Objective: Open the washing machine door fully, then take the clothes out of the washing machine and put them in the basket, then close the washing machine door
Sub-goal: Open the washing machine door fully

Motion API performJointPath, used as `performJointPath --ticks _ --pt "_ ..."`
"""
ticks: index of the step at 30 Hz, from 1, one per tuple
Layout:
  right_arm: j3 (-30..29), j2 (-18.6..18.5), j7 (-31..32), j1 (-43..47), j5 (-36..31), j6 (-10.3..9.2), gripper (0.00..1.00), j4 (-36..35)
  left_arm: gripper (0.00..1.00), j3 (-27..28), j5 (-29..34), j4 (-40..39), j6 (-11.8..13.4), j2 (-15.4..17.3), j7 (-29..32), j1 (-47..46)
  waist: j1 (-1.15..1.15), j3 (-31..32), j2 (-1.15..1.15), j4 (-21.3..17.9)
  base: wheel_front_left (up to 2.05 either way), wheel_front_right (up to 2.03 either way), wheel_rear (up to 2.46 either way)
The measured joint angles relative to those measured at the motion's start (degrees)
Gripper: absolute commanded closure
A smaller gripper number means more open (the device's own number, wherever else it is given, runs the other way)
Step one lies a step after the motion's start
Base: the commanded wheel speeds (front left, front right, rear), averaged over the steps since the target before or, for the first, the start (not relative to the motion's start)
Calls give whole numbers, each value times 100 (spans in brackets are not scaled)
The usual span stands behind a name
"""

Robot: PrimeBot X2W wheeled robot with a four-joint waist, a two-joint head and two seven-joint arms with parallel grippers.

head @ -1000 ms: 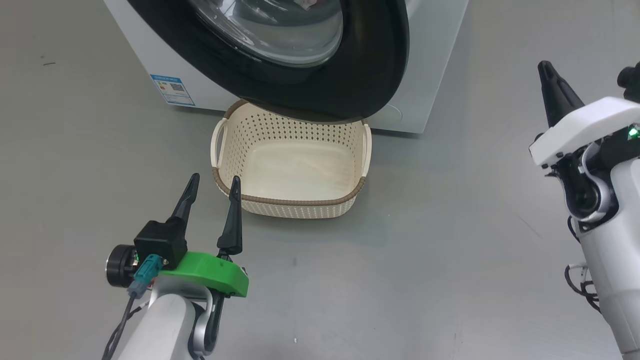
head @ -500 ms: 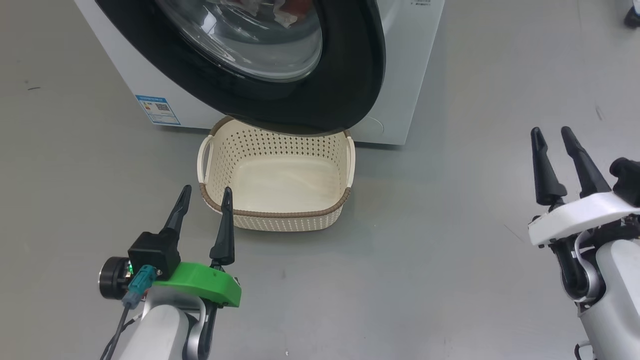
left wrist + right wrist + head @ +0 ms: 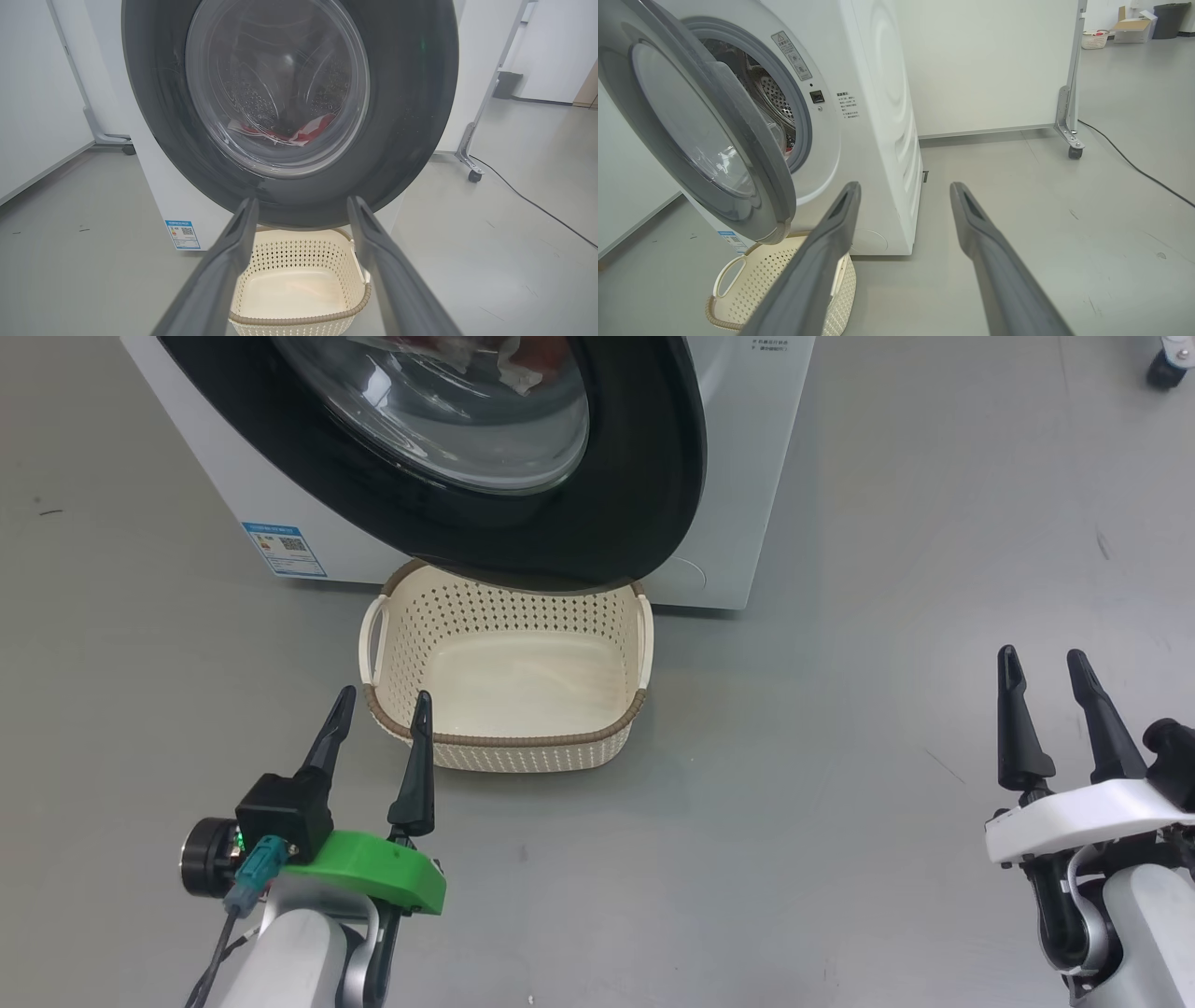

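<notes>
Washing machine door (image 3: 644,476) ajar, not fully swung; sits at 12 o'clock in head view, overhanging the far rim of the basket (image 3: 509,739); clothes (image 3: 306,131) low in the drum, red through the glass. Door judged rigid, glossy, slippery; hook its free edge at 3 o'clock. Clothes judged soft, light; pinch a fold. Left gripper (image 3: 385,693) at 7 o'clock, right gripper (image 3: 1041,653) at 4 o'clock; fingers of both apart, empty.

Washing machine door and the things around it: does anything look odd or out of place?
Only mildly: the door stands part-way open, its black rim overhanging the back edge of the empty basket. Red clothes lie inside the washing machine. Nothing looks spilled or damaged.
</notes>
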State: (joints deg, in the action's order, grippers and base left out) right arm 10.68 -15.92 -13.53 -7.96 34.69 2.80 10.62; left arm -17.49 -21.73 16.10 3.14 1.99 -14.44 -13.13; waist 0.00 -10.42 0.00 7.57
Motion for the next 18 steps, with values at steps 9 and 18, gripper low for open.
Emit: performJointPath --ticks 9,18 --pt "-25 146 -42 299 -103 -103 0 -265 0 101 14 -8 -18 -1 0 23 0 -15 0 -35 0 0 0" --pt "-54 178 -49 460 -215 -149 0 -478 0 189 18 -21 -41 -1 0 34 0 -34 0 -90 0 0 0"
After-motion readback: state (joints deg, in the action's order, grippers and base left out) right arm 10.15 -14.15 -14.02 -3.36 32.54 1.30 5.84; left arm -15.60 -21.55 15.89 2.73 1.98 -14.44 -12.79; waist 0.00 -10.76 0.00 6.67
